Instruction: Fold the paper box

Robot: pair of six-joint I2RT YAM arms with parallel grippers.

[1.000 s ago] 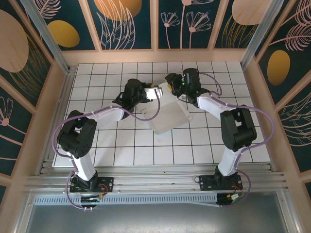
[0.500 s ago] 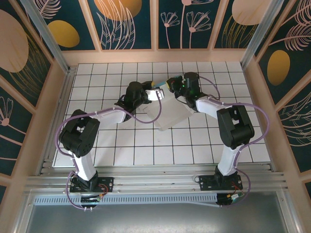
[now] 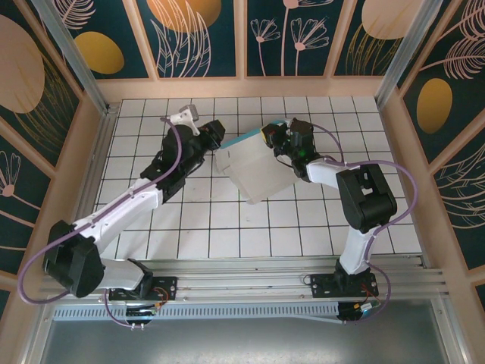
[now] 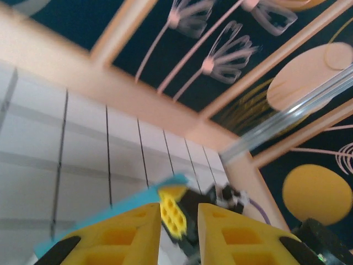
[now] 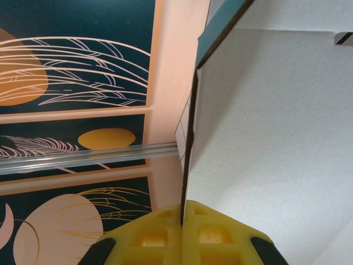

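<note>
The left claw (image 3: 217,139) had let go and swung left, jaws parted and empty, just beside the thin whitish-grey and turquoise cardboard paper box (image 3: 254,171), tilted at the far middle of the white tiled worktop (image 3: 189,227). The right claw (image 5: 182,221) had clamped its far edge, probably to hold the flap up for folding.

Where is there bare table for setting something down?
Bare table on the near side of the paper box, plus the far-right corner tiles. Crowded at the box's far edge, where left gripper and right gripper sit close.
</note>
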